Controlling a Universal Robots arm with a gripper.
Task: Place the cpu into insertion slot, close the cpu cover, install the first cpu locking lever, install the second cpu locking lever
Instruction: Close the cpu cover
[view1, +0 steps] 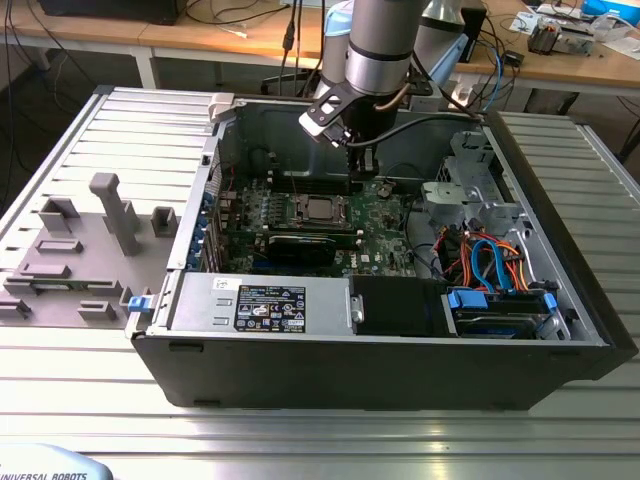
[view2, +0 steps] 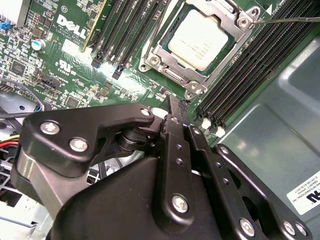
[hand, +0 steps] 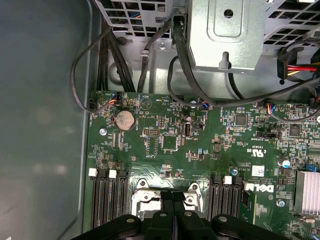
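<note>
The cpu (view2: 202, 37), a silver square, lies in the insertion slot (view1: 300, 208) on the green motherboard (hand: 200, 150). The cpu cover (view2: 162, 52), a silvery frame, lies flat around the chip's edges. A thin metal lever (view2: 285, 20) runs out from one corner of the socket, and another thin rod (view2: 154, 35) runs along its side. My gripper (view2: 175, 102) hangs just above the board beside the socket, its black fingers (hand: 165, 207) shut with nothing between them. In the exterior view the gripper (view1: 362, 160) sits behind and to the right of the cpu (view1: 322, 208).
Black memory slots (view2: 250, 65) flank the socket on both sides. A black graphics card (view1: 305, 245) lies in front of it. Cables (view1: 480, 255) and a drive cage (view1: 470, 190) fill the case's right. Grey fixtures (view1: 115, 210) stand outside the case at the exterior view's left.
</note>
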